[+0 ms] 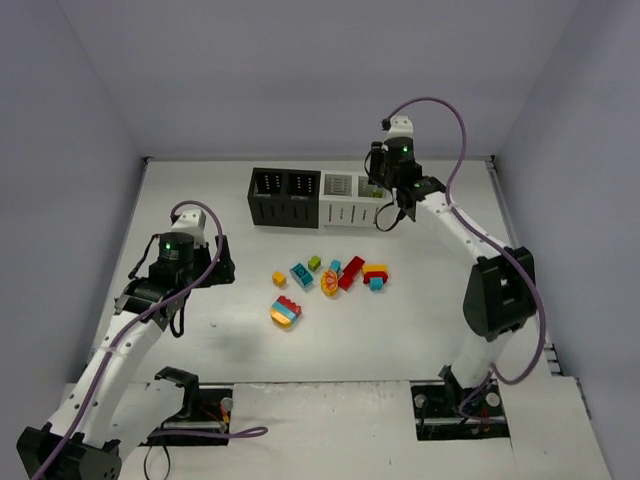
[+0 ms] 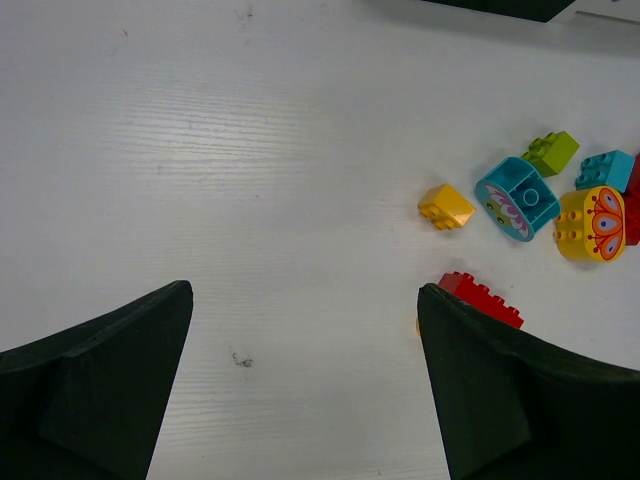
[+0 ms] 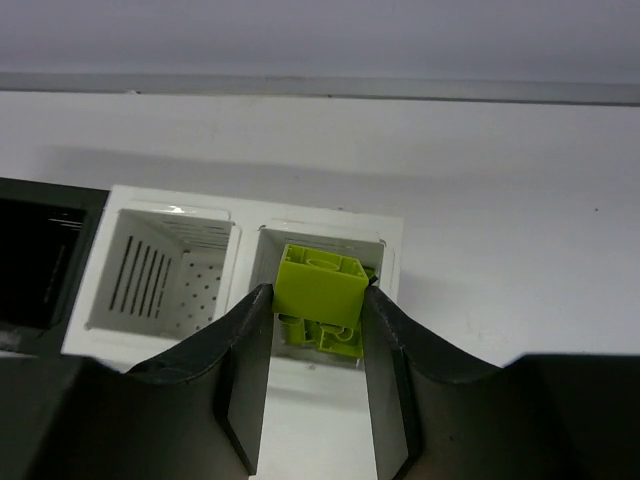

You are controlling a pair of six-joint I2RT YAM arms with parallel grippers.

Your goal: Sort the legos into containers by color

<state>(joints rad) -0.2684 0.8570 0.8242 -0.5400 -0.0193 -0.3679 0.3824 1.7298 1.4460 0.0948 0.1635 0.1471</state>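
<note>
White counter [image 1: 200, 200], overhead view: carries both arms and all the pieces.
Containers [image 1: 318, 199]: four joined in a row near the far edge, about midway along it; two black on the left, two white on the right.
Legos [image 1: 330, 275]: loose scatter mid-counter, apart from the row; a red-yellow-blue clump [image 1: 286, 312] lies closest to the near edge.
Left claw [image 1: 220, 264]: toward the left edge, well apart from the row; spread not readable from above.
Right claw [image 1: 393, 207]: over the right end of the row.

Left wrist view
Left claw [image 2: 305, 390]: fingers wide apart, only bare counter between them.
Pieces ahead: yellow brick [image 2: 446, 207], teal round piece [image 2: 517, 197], green brick [image 2: 551, 153], teal brick [image 2: 604, 169] and butterfly-print piece [image 2: 590, 222], grouped to the right.
Red brick [image 2: 480, 297]: just beside the right finger [image 2: 520, 400]; contact cannot be told.

Right wrist view
Right claw [image 3: 318, 300]: clamped on a lime-green brick [image 3: 320, 285], one finger on each side.
Lime-green brick: above the end white container [image 3: 330, 226], which holds green pieces [image 3: 335, 340].
Neighbouring white container [image 3: 160, 270]: slotted wall and dotted floor showing.
Black container [image 3: 40, 240]: at the frame's left edge.
</note>
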